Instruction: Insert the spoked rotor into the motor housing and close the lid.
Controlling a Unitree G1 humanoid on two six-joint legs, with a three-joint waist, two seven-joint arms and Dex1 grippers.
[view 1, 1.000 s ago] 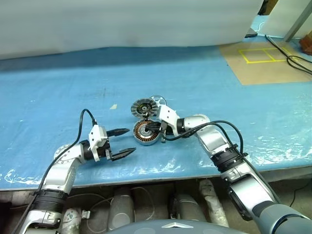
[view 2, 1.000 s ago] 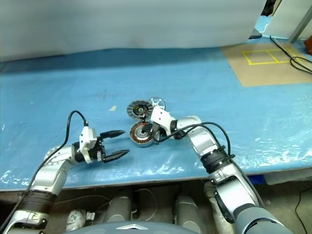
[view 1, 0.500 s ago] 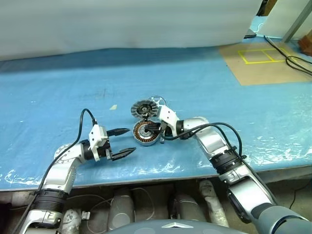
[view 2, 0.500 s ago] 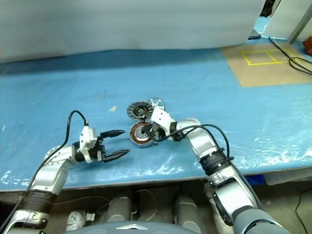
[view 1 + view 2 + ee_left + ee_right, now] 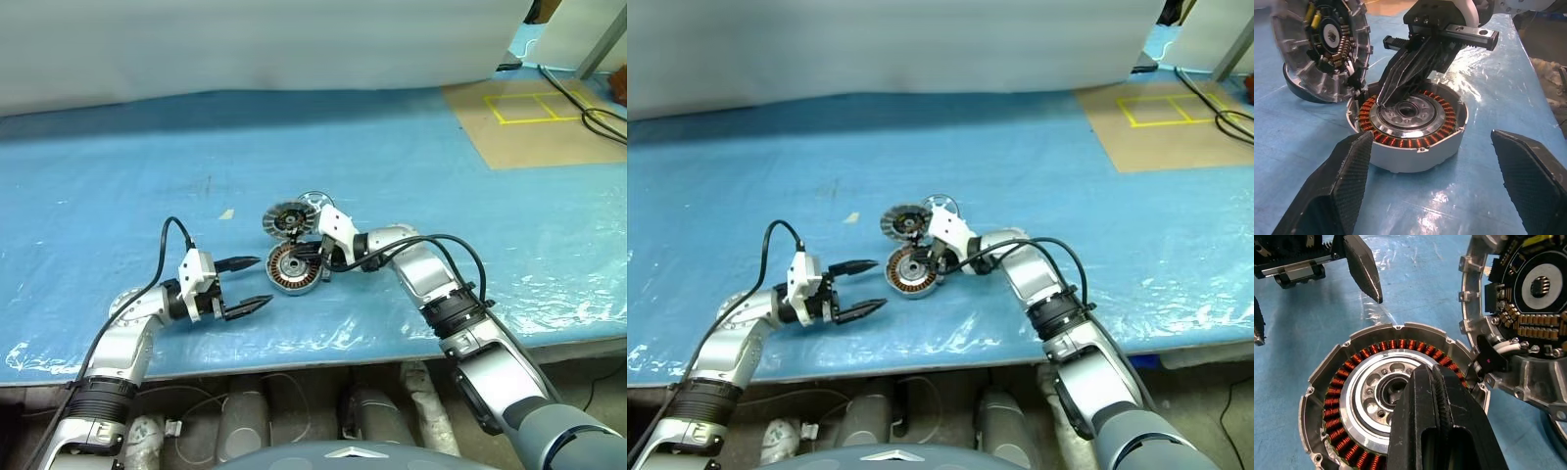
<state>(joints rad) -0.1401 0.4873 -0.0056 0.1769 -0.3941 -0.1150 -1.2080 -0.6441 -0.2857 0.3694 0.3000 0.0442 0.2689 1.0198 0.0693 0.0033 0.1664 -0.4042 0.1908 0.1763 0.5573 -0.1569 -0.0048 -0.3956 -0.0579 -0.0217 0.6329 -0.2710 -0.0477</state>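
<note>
**Motor parts grouped at mid-table on the blue sheet [image 5: 441, 166], both grippers beside the housing.**
The motor housing [image 5: 292, 267], a rigid metal cup ringed with copper coils, lies open side up; it looks heavy enough to sit still, and its outer wall is the safe hold, since the fine windings would likely scratch. The lid [image 5: 287, 218] leans against the housing's far rim, ribbed face showing; stiff and probably smooth, it is best pinched across its edge. The spoked rotor [image 5: 314, 203], thin, shiny and probably light and slippery, lies just behind the lid; take it by rim or spoke. The right gripper [image 5: 1422, 382] has its fingers pressed together, empty, tips over the housing's centre. The left gripper [image 5: 253, 284] stands wide, empty, near the housing.
</note>
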